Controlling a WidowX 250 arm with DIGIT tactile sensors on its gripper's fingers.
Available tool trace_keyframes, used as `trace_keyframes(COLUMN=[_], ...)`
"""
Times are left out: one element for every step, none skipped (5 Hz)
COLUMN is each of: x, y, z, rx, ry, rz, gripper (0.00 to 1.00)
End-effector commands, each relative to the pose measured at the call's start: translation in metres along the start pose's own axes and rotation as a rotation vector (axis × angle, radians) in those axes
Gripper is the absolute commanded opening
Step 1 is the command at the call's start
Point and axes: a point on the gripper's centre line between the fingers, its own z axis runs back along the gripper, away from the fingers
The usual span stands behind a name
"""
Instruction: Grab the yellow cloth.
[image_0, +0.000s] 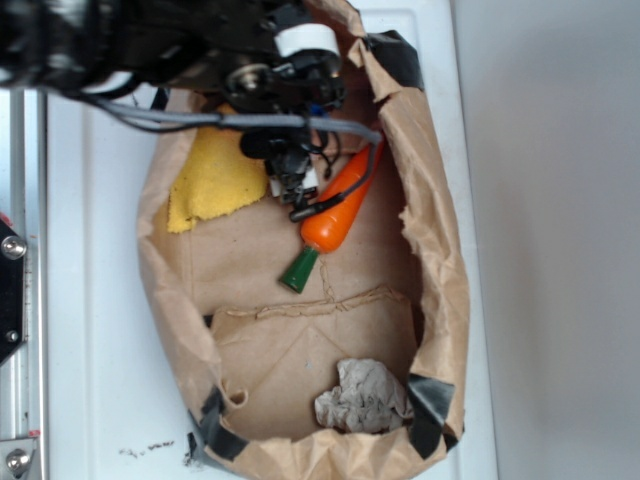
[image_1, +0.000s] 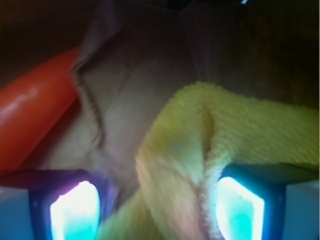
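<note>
The yellow cloth lies in the upper left of a brown paper bag. In the wrist view, the yellow cloth rises in a bunched terry fold. My gripper is down at the cloth's right edge, next to the carrot. Close up, my gripper is open with that fold between its two glowing pads. The right pad presses against the fold. The orange toy carrot lies just right of the fingers, and the same carrot shows at the left of the wrist view.
The bag's crumpled walls stand up all round, with black tape at the corners. A grey-beige paper wad sits at the bag's near end. The bag rests on a white surface. My arm and cables hang over the bag's top.
</note>
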Motion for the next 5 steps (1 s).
trace_keyframes(x=[0.025, 0.023, 0.020, 0.019, 0.018], y=[0.004, 0.002, 0.001, 0.001, 0.001], z=[0.001, 0.008, 0.014, 0.021, 0.030], rx=[0.047, 0.029, 0.006, -0.021, -0.045], ry=[-0.077, -0.084, -0.077, -0.074, -0.069], rz=[0.015, 0.004, -0.015, -0.025, -0.027], gripper=[0.93, 0.00, 0.00, 0.00, 0.00])
